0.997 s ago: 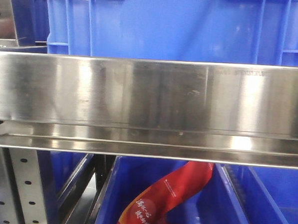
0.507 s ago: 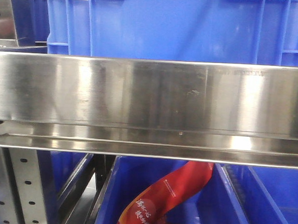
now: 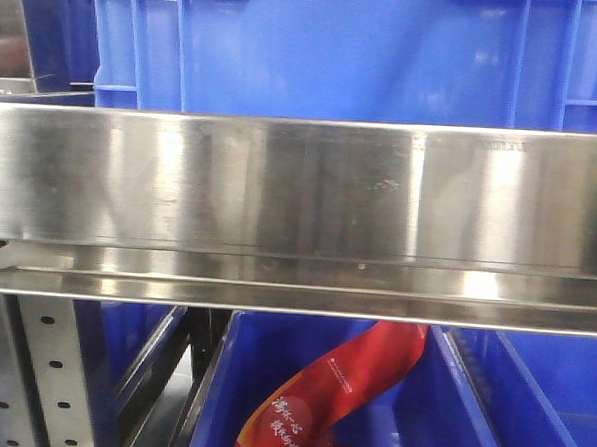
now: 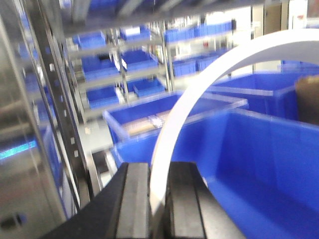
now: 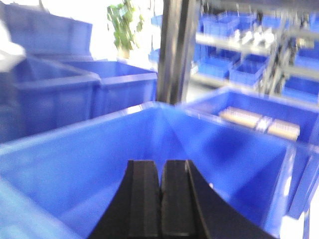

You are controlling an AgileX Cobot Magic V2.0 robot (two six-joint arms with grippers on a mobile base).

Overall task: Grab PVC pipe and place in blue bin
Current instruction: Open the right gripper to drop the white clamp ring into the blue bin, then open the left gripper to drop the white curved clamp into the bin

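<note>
The left gripper (image 4: 158, 199) is clamping the white curved PVC pipe (image 4: 185, 102), which is arching above an open blue plastic bin (image 4: 259, 164). The right gripper's (image 5: 160, 199) jaws are pressing together, empty. Beyond, a shiny steel shelf rail (image 3: 300, 189) is blocking the front view.

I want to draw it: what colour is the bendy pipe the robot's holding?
White. The PVC pipe shows best in the left wrist view.

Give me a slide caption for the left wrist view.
Left gripper clamps a curved white PVC pipe with a blue bin ahead.
</note>
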